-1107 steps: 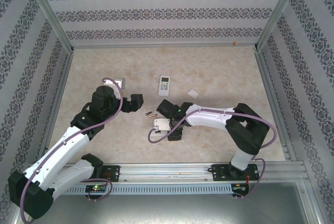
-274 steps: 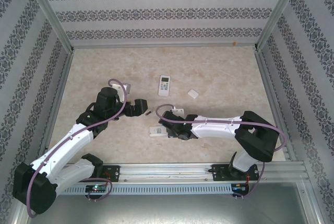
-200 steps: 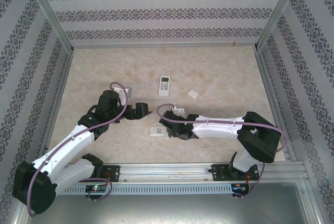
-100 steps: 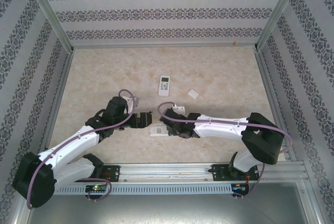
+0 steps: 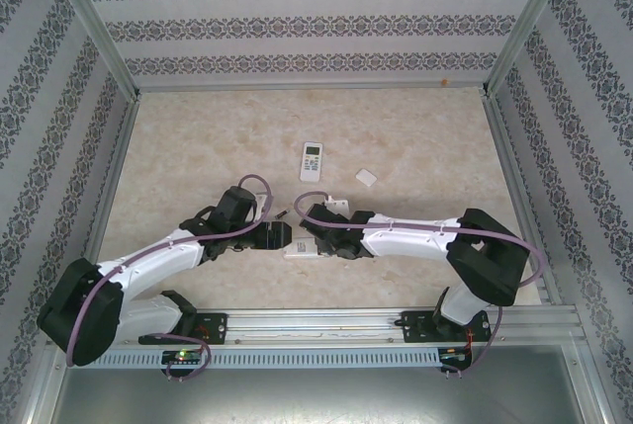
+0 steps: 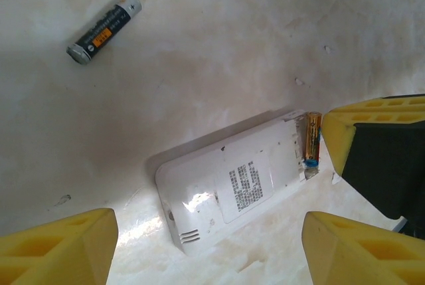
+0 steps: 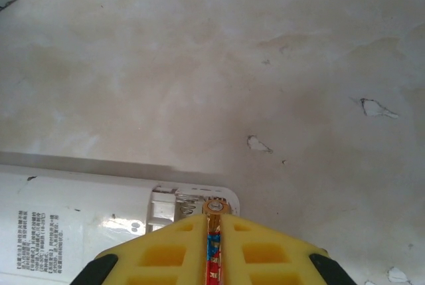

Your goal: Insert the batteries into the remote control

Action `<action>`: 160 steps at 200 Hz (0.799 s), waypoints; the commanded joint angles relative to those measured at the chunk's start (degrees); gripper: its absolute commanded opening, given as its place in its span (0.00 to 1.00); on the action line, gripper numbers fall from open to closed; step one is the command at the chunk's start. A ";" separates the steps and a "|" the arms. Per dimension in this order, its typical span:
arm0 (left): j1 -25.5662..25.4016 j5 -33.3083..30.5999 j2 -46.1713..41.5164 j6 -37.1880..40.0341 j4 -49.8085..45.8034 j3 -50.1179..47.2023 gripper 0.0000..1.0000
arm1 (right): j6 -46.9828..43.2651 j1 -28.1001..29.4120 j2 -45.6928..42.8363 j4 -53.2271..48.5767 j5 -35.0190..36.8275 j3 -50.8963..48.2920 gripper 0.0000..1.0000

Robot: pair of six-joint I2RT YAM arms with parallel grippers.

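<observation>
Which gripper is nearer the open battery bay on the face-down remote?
Right. The right gripper is at the bay, jaws shut on a battery. The left gripper hangs over the remote's opposite end, jaws open.

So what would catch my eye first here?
The yellow-tipped right gripper pinches a battery at the open end of a white remote lying face down mid-table. A second battery lies loose nearby, and a spare remote sits farther back.
</observation>
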 commanded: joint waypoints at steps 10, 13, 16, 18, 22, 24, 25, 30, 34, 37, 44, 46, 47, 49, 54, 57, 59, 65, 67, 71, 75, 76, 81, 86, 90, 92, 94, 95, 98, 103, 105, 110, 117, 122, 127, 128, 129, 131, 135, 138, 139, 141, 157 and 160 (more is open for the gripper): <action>-1.52 1.07 1.25 -1.69 2.81 -1.06 0.73 | -0.43 -0.34 1.86 -1.01 1.49 0.59 0.13; -1.57 1.12 1.36 -1.78 2.86 -1.04 0.72 | -0.39 -0.34 1.90 -1.00 1.48 0.61 0.13; -1.59 1.16 1.52 -1.85 2.85 -1.03 0.72 | -0.39 -0.28 1.98 -1.00 1.43 0.53 0.13; -1.65 1.19 1.56 -1.92 2.89 -1.04 0.72 | -0.39 -0.27 1.99 -0.96 1.42 0.53 0.13; -1.75 1.23 1.72 -1.95 2.96 -1.08 0.72 | -0.33 -0.25 2.06 -0.99 1.33 0.52 0.13; -1.81 1.28 1.72 -2.01 2.96 -1.07 0.72 | -0.31 -0.26 2.08 -1.01 1.33 0.45 0.12; -1.83 1.30 1.78 -1.99 2.95 -1.04 0.72 | -0.26 -0.26 2.08 -1.01 1.32 0.44 0.13; -1.93 1.24 1.96 -2.13 3.06 -1.02 0.71 | -0.24 -0.17 2.08 -0.97 1.27 0.37 0.12; -2.02 1.23 2.02 -2.14 3.09 -1.14 0.71 | -0.18 -0.20 2.12 -0.99 1.29 0.35 0.12; -2.07 1.22 2.13 -2.25 3.11 -1.18 0.71 | -0.20 -0.17 2.08 -0.97 1.28 0.27 0.12; -2.20 1.17 2.35 -2.43 3.36 -1.25 0.71 | -0.08 -0.08 2.08 -1.09 1.28 0.17 0.11; -2.25 1.19 2.41 -2.48 3.41 -1.27 0.71 | -0.04 -0.01 2.08 -1.10 1.25 0.17 0.11; -2.27 1.21 2.43 -2.53 3.44 -1.36 0.71 | -0.04 0.00 2.08 -1.14 1.24 0.13 0.11; -2.31 1.18 2.43 -2.68 3.50 -1.39 0.71 | 0.03 0.01 2.08 -1.18 1.26 0.05 0.11; -2.38 1.18 2.62 -2.91 3.77 -1.57 0.70 | 0.16 0.13 2.08 -1.19 1.24 0.00 0.11; -2.46 1.23 2.71 -3.05 4.02 -1.61 0.70 | 0.22 0.12 2.12 -1.26 1.24 -0.07 0.11; -2.51 1.23 2.76 -3.16 4.06 -1.67 0.70 | 0.29 0.22 2.16 -1.23 1.24 -0.09 0.11; -2.63 1.23 3.04 -3.40 4.33 -1.83 0.70 | 0.47 0.36 2.22 -1.44 1.17 -0.18 0.11; -2.68 1.23 3.04 -3.47 4.43 -1.88 0.70 | 0.55 0.41 2.29 -1.45 1.15 -0.18 0.10; -2.75 1.20 3.26 -3.67 4.55 -1.97 0.69 | 0.74 0.53 2.38 -1.54 1.15 -0.26 0.10; -2.83 1.15 3.42 -3.94 4.64 -2.16 0.69 | 0.88 0.67 2.49 -1.69 1.15 -0.35 0.10; -2.82 1.10 3.42 -3.96 4.67 -2.16 0.69 | 0.90 0.69 2.55 -1.75 1.15 -0.36 0.10; -2.91 1.04 3.67 -4.22 4.90 -2.29 0.69 | 1.13 0.80 2.73 -2.01 1.15 -0.43 0.10; -3.00 0.90 3.85 -4.51 5.09 -2.49 0.68 | 1.34 0.96 2.90 -2.22 1.17 -0.53 0.10; -3.14 0.82 3.97 -4.77 5.26 -2.63 0.68 | 1.53 1.04 2.99 -2.30 1.17 -0.61 0.10; -3.14 0.78 4.02 -4.89 5.32 -2.69 0.68 | 1.54 1.11 3.10 -2.37 1.18 -0.66 0.10; -3.14 0.70 4.10 -5.05 5.42 -2.75 0.67 | 1.71 1.15 3.21 -2.41 1.15 -0.70 0.10; -3.20 0.70 4.12 -5.14 5.50 -2.81 0.67 | 1.72 1.20 3.26 -2.46 1.11 -0.75 0.10; -3.17 0.64 4.25 -5.29 5.72 -2.93 0.67 | 1.80 1.29 3.40 -2.50 1.14 -0.79 0.10; -3.32 0.55 4.45 -5.68 6.08 -3.20 0.66 | 1.89 1.40 3.67 -2.59 1.07 -0.92 0.10; -3.30 0.54 4.52 -5.82 6.20 -3.25 0.66 | 1.96 1.52 3.77 -2.59 1.06 -0.96 0.09; -3.35 0.49 4.70 -6.19 6.45 -3.42 0.65 | 1.99 1.72 4.18 -2.60 0.93 -1.13 0.09; -3.53 0.48 5.00 -6.52 6.74 -3.54 0.65 | 2.07 1.94 4.76 -2.68 0.73 -1.21 0.09; -3.52 0.40 5.19 -6.66 6.80 -3.69 0.65 | 2.28 2.15 5.28 -2.72 0.50 -1.28 0.08; -3.61 0.23 5.38 -6.73 6.83 -3.66 0.64 | 2.57 2.27 5.84 -2.84 0.33 -1.40 0.08; -3.65 0.25 5.41 -6.72 6.81 -3.66 0.64 | 2.63 2.33 5.93 -2.85 0.30 -1.45 0.08; -3.72 0.26 5.47 -6.76 6.81 -3.65 0.64 | 2.66 2.36 6.07 -2.86 0.24 -1.48 0.08; -3.70 0.13 5.48 -6.82 6.74 -3.70 0.64 | 2.90 2.45 6.29 -2.86 0.15 -1.60 0.08; -3.75 0.11 5.53 -6.87 6.72 -3.70 0.64 | 3.25 2.62 6.64 -2.86 0.01 -1.81 0.07; -3.77 0.09 5.53 -6.84 6.71 -3.70 0.64 | 3.49 2.71 6.91 -2.82 -0.18 -1.99 0.07; -3.78 0.00 5.53 -6.87 6.67 -3.68 0.64 | 3.57 2.77 7.00 -2.79 -0.22 -2.05 0.07; -3.78 -0.11 5.53 -6.89 6.64 -3.66 0.64 | 3.77 2.81 7.11 -2.78 -0.34 -2.17 0.07; -3.88 -0.72 4.97 -7.06 6.53 -3.72 0.63 | 5.09 3.75 7.70 -2.86 -0.44 -3.12 0.07; -3.94 -0.96 4.93 -7.20 6.39 -3.78 0.63 | 5.26 3.90 7.70 -2.86 -0.46 -3.24 0.07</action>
